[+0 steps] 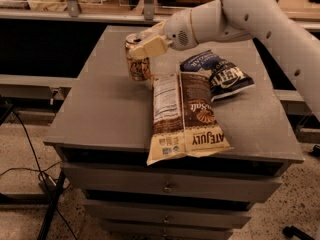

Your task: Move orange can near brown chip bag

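A Google Everyday Robot's white arm (260, 19) reaches in from the upper right of the single camera view. Its gripper (142, 43) is at the back left of a grey cabinet top (105, 114), opening around the upper part of the orange can (138, 66). One cream-coloured finger (150, 47) lies across the near side of the can's rim. The can stands upright below the gripper, and whether its base touches the surface cannot be told.

The can sits just beside the upper left corner of the brown chip bag (186, 116). The bag lies flat and lengthwise with its white nutrition label on the left panel, and its lower end hangs over the cabinet's front edge. A dark blue Kettle bag (220, 74) lies just right of the can, and the brown bag's top right corner overlaps it.

Below the cabinet top are drawers with small metal pulls (166, 188). The cabinet stands on a speckled floor (20, 204), where black cables (31, 146) trail at left. A shelf (75, 11) runs along the wall behind.
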Controlling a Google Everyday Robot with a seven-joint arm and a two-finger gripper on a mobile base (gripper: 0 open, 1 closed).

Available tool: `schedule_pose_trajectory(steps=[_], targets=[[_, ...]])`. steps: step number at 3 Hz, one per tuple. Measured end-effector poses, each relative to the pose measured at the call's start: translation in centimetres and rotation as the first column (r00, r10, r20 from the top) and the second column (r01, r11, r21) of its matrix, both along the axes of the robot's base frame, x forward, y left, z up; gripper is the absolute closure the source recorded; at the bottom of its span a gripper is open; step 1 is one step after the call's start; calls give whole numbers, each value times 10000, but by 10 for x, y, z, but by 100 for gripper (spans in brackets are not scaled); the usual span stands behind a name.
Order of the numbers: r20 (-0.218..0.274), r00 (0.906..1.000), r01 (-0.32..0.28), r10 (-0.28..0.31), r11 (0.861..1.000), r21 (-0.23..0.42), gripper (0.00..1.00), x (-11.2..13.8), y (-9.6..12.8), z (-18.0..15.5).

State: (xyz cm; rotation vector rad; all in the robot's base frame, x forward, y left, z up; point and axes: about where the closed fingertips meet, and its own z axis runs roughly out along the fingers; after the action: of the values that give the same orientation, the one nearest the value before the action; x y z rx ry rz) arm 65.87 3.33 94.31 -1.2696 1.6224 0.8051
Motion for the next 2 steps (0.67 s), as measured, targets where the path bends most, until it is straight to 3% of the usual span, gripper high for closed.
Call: schedule_pose_trajectory(steps=[2], targets=[[486, 9985, -283, 248, 9969, 735, 4, -15, 10, -26]])
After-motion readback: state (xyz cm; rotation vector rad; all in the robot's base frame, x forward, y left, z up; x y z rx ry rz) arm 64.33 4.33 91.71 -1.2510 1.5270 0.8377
